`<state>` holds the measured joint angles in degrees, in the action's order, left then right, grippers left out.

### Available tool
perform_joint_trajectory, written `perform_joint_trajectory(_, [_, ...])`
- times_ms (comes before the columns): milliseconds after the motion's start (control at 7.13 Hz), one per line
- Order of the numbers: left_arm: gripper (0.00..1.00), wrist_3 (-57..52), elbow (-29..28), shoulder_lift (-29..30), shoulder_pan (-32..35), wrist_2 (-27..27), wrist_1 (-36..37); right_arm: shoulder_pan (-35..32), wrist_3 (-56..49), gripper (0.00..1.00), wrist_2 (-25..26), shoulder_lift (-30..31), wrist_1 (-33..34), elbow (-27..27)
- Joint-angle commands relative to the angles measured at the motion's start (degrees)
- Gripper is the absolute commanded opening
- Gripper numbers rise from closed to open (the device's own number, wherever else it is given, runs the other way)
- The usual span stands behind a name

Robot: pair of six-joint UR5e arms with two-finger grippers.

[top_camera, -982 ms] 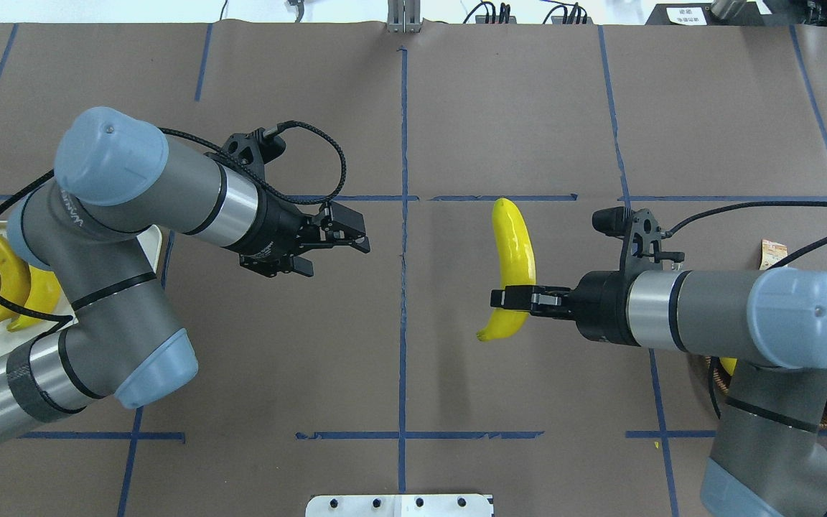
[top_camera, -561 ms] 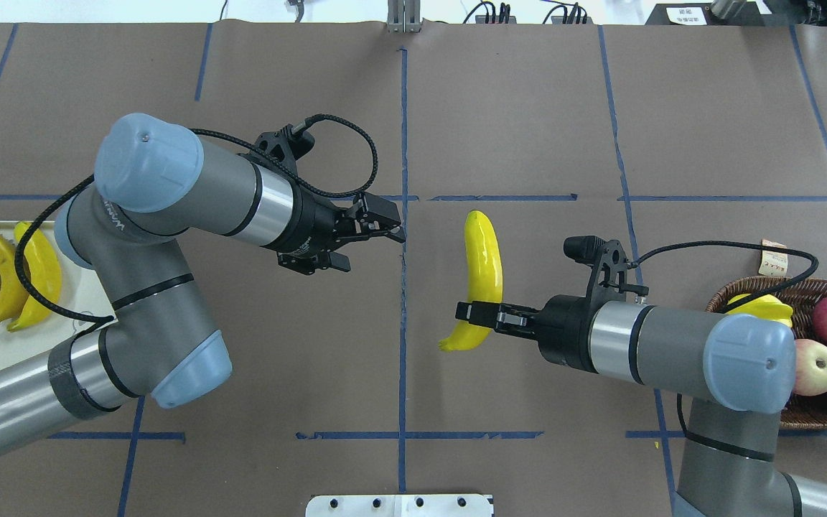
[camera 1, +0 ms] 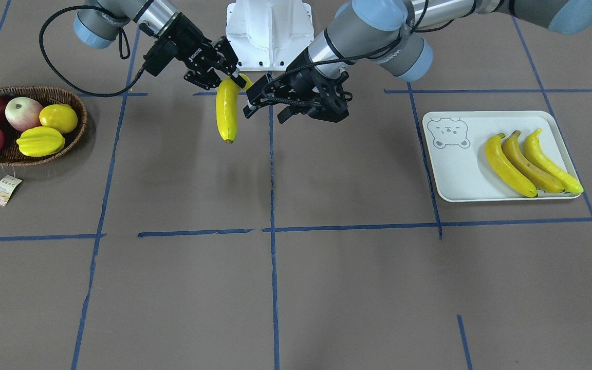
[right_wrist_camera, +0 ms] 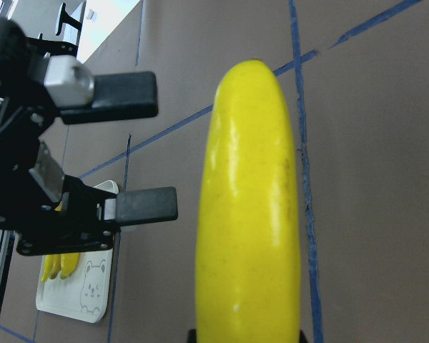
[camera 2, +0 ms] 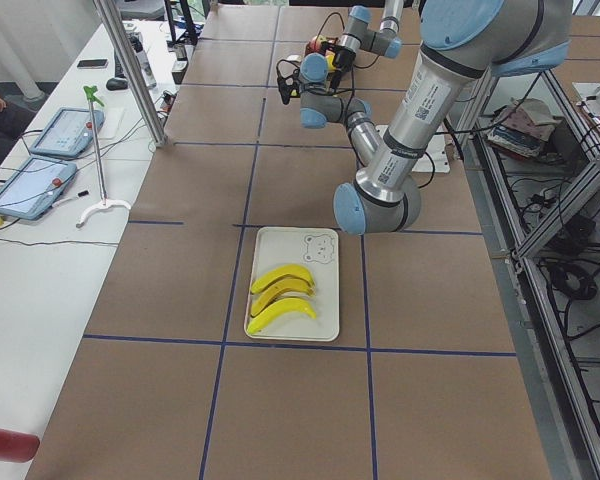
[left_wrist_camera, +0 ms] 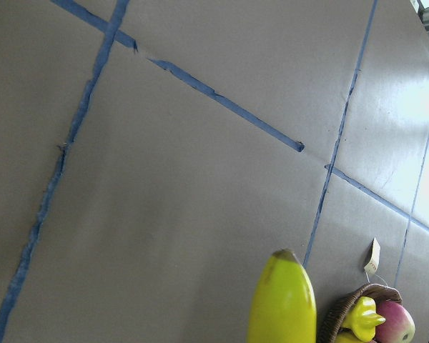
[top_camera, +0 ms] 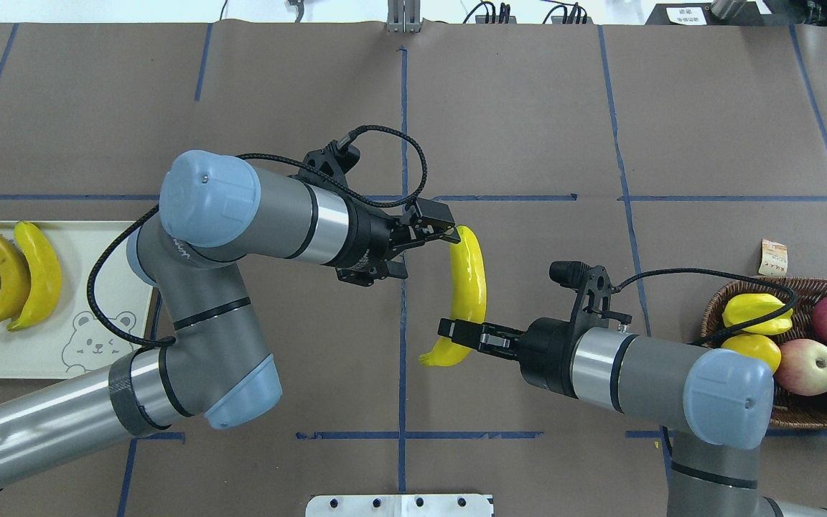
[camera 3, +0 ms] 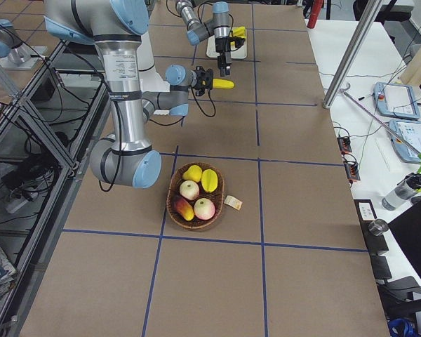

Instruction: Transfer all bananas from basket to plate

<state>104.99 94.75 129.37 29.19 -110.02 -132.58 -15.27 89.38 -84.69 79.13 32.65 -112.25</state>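
A yellow banana (top_camera: 469, 280) hangs above the table's middle, with my right gripper (top_camera: 460, 332) shut on its lower end. In the front view that banana (camera 1: 225, 113) points down from the right gripper (camera 1: 232, 79). My left gripper (top_camera: 428, 251) is open just left of the banana's far tip, its fingers (right_wrist_camera: 129, 93) beside the fruit and not around it. Three more bananas (top_camera: 4, 276) lie side by side on the plate (top_camera: 97, 301) at far left. The basket (top_camera: 715, 309) at far right shows no banana.
The basket holds a starfruit (top_camera: 754, 312), a lemon (top_camera: 751, 350) and apples (top_camera: 808, 366); its paper tag (top_camera: 772, 257) lies on the table beyond it. The white robot base (top_camera: 399, 505) is at the near edge. Blue tape lines cross the brown table cover.
My right arm carried the banana left toward the table's middle. My left arm swung right, away from the plate, until its open gripper reached the banana's far tip.
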Motion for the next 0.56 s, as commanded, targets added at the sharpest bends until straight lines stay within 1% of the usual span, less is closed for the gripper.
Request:
perform_joint_trajectory(0, [1.00,1.88,-2.89,2.98,-1.49,1.21,-0.14,0.25,0.00,0.21,0.23,-0.11,-0.05,0.27])
perform_joint_trajectory(140, [1.00,1.88,-3.69,3.17,-2.54,3.12,-0.14,0.33,0.09,0.20,0.23,-1.07,-0.05,0.45])
perform_joint_trajectory(281, [0.99,1.97,-3.69,3.52,-2.73,3.49,-0.05,0.33,0.09,0.20,0.23,-1.34,-0.05,0.54])
perform_joint_trajectory(421, [0.91,1.97,-3.87,3.52,-2.73,3.49,-0.05,0.33,0.09,0.21,0.23,-1.34,-0.05,0.62])
